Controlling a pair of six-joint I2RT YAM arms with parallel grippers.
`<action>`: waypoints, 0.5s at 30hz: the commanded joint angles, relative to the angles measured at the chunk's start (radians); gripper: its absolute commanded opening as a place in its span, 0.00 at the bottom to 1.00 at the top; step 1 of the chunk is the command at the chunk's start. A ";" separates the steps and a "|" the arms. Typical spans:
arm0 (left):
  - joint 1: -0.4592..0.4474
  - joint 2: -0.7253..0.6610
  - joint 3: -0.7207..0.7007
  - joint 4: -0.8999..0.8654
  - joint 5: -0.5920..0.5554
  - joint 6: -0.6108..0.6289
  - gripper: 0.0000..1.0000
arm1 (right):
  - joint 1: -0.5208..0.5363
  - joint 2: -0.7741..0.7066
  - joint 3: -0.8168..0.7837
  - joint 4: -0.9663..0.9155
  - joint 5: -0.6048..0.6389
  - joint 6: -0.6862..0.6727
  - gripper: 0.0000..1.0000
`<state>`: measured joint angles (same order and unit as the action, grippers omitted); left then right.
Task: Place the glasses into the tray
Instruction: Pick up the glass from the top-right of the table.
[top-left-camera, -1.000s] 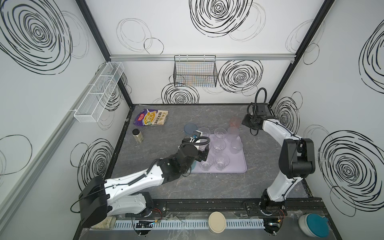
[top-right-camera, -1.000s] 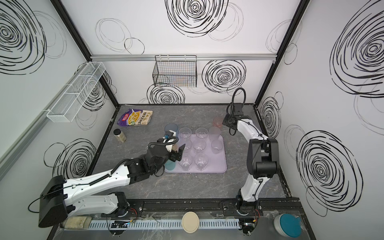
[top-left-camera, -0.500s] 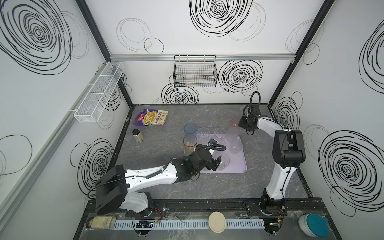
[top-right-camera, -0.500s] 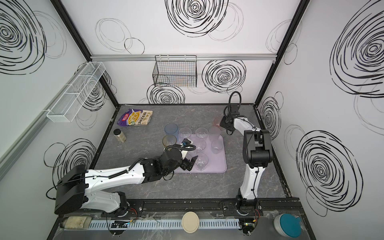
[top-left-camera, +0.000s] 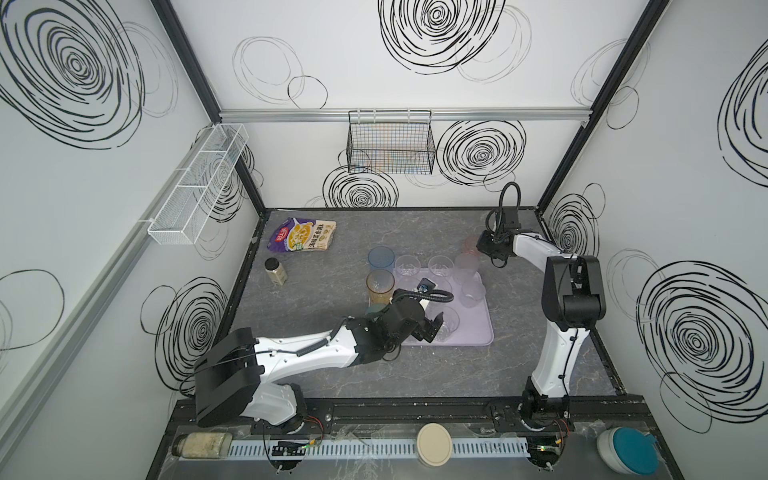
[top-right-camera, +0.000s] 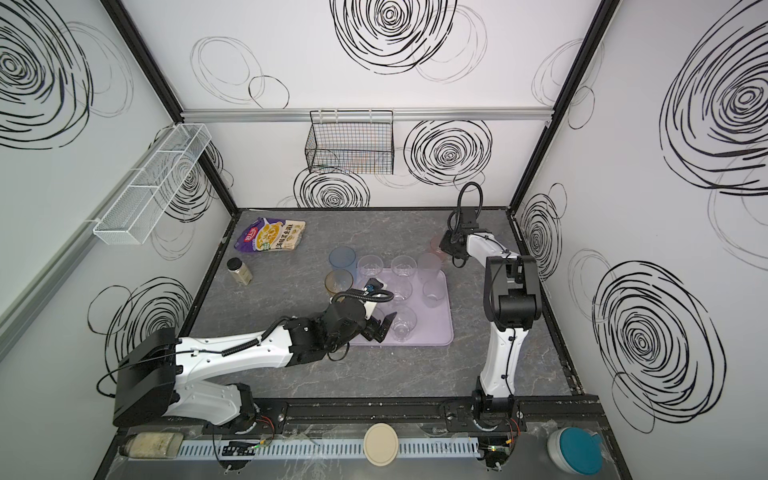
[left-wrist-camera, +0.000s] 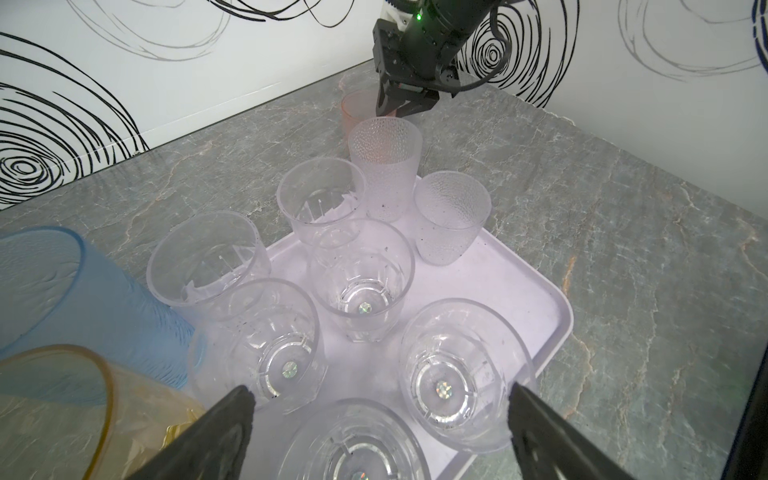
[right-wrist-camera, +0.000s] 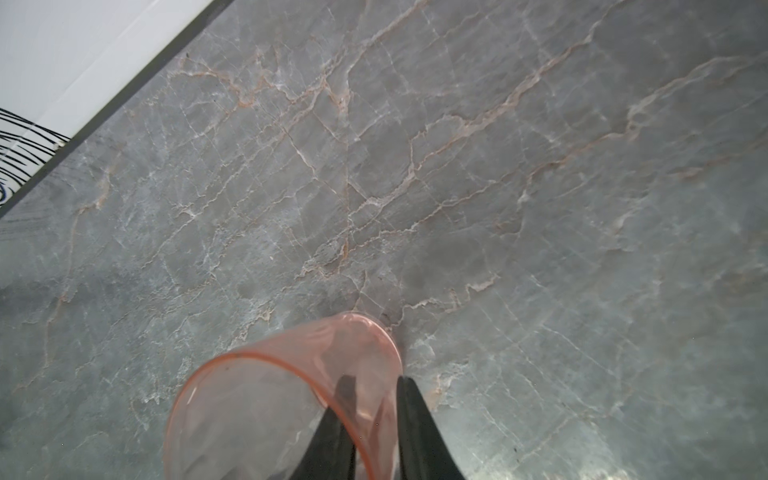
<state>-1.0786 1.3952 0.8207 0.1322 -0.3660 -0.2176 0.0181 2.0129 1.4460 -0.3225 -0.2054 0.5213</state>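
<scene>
Over the last second the left claw (top-left-camera: 432, 328) has come away from the amber glass (top-left-camera: 379, 286). That glass now stands at the left edge of the tray (top-left-camera: 478, 336), with the blue glass (top-left-camera: 380, 257) just behind it. The claw hangs with its jaws wide over the tray's near left part. In the tray stand four clear glasses (left-wrist-camera: 361, 291) and a frosted glass (left-wrist-camera: 451, 220). Two more clear ones and a taller frosted one line its far edge, footing unclear. Beyond the far right corner, on the worktop (top-left-camera: 311, 332), the right claw (right-wrist-camera: 374, 384) has moved in and pinches the wall of the pink glass (right-wrist-camera: 270, 399).
</scene>
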 joint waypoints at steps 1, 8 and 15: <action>0.011 -0.024 -0.026 0.038 -0.021 0.008 0.98 | -0.002 -0.013 0.032 0.005 0.016 0.011 0.14; 0.023 -0.063 -0.039 0.038 -0.036 0.010 0.98 | -0.004 -0.142 0.047 -0.044 0.062 0.014 0.09; 0.034 -0.109 -0.070 0.077 -0.053 -0.005 0.99 | -0.015 -0.331 -0.002 -0.093 0.115 0.008 0.08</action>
<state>-1.0550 1.3155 0.7670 0.1452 -0.3946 -0.2173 0.0078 1.7687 1.4578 -0.3931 -0.1379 0.5278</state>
